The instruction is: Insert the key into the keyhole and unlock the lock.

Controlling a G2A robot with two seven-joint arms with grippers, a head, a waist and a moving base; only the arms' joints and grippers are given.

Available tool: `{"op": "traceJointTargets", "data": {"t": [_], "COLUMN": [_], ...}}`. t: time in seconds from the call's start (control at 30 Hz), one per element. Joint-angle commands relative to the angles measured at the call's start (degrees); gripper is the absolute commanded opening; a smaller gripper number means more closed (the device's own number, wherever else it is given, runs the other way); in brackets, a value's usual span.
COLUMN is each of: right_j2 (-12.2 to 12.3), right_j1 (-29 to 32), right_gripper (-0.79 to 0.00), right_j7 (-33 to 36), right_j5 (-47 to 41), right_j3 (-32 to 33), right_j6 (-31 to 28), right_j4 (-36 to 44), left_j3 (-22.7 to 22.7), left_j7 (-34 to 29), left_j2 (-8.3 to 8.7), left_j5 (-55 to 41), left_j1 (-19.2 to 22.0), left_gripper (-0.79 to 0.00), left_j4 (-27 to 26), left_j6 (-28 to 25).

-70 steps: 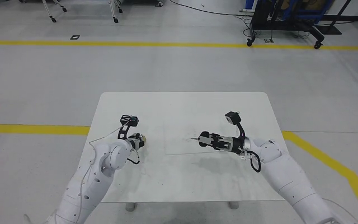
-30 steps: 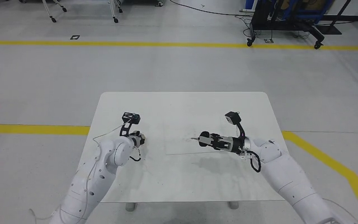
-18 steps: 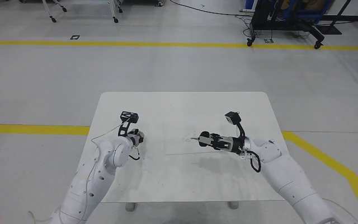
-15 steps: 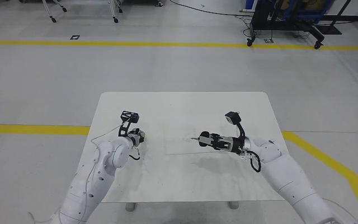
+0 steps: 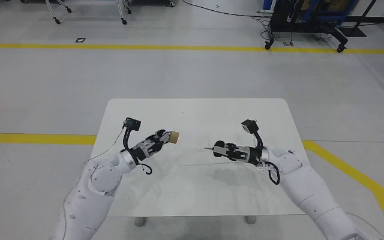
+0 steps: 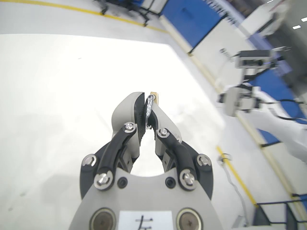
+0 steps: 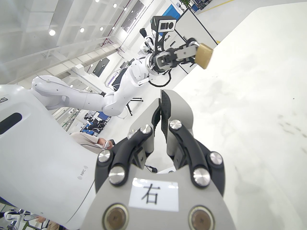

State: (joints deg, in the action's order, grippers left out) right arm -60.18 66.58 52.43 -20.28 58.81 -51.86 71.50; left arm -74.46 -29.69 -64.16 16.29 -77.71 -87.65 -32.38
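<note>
Brass lock (image 5: 174, 137) aloft in left gripper (image 6: 146, 107)

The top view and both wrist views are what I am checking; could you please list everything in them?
padlock: one, brass with a silver shackle, held above the table
key: one, silver, thin, pointing toward the padlock but apart from it
table: one, white, beneath both arms
floor lines: two, yellow, one beyond the table, one level with it
cart: one, dark, wheeled, far across the floor
left gripper: one, grey and black, shut on the padlock's shackle
right gripper: one, grey and black, shut on the key
</note>
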Motion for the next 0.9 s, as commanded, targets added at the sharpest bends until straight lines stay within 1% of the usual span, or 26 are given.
{"op": "traceJointTargets", "data": {"t": [0.0, 0.03, 0.1, 0.33, 0.37, 0.4, 0.5, 0.6, 0.67, 0.73, 0.77, 0.8, 0.87], "right_j2": [0.0, 0.0, 0.0, 0.0, 0.0, -0.1, -0.8, -1.8, -2.8, -3.7, -4.2, -4.5, -5.1], "right_j1": [0.0, 0.0, 0.0, 0.0, 0.0, 0.1, 0.1, -1.9, -2.9, -4.2, -4.6, -4.9, -5.5], "right_gripper": [-0.785, -0.785, -0.785, -0.785, -0.785, -0.785, -0.785, -0.785, -0.785, -0.785, -0.785, -0.785, -0.785], "right_j7": [0.0, 0.0, 0.0, 0.0, 0.0, -1.1, -3.4, -7.3, -9.1, -11.3, -12.5, -13.5, -14.6], "right_j5": [0.0, 0.0, 0.0, 0.0, 0.0, 0.5, -2.6, -2.5, -3.1, -3.0, -3.2, -3.6, -3.5], "right_j3": [0.0, 0.0, 0.0, 0.0, 0.0, -0.1, -1.5, -3.3, -5.5, -6.9, -7.6, -8.1, -8.7], "right_j6": [0.0, 0.0, 0.0, 0.0, 0.0, 1.4, 2.4, 5.6, 5.7, 5.7, 5.2, 4.6, 4.1], "right_j4": [0.0, 0.0, 0.0, 0.0, 0.0, 0.1, 0.7, -0.9, -0.9, -1.7, -2.0, -2.3, -2.8], "left_j3": [0.6, 1.1, 2.0, 2.1, 2.2, 2.8, 4.5, 6.7, 7.6, 8.7, 9.3, 9.7, 9.8], "left_j7": [-2.0, -3.4, -6.0, -6.5, -6.0, -5.5, -8.4, -16.2, -23.2, -29.4, -31.5, -33.9, -35.1], "left_j2": [-0.08, -0.11, -0.11, -0.09, -0.13, -0.26, -0.5, -0.89, -1.02, -1.16, -1.22, -1.33, -1.39], "left_j5": [-9.3, -12.3, -16.0, -16.1, -16.6, -19.1, -29.9, -46.5, -53.7, -57.0, -57.4, -58.0, -58.6], "left_j1": [0.9, 1.7, 3.2, 3.5, 3.3, 3.0, 3.6, 5.5, 7.7, 10.1, 11.3, 12.5, 13.0], "left_gripper": [-0.785, -0.785, -0.785, -0.785, -0.785, -0.785, -0.785, -0.785, -0.785, -0.785, -0.785, -0.785, -0.785], "left_j4": [3.1, 4.3, 7.1, 7.4, 7.2, 6.7, 8.2, 12.3, 16.3, 20.5, 22.5, 23.5, 24.2], "left_j6": [-7.1, -10.3, -14.9, -15.4, -14.7, -13.9, -11.6, -9.7, -7.3, -3.7, -1.0, 0.1, -0.1]}}
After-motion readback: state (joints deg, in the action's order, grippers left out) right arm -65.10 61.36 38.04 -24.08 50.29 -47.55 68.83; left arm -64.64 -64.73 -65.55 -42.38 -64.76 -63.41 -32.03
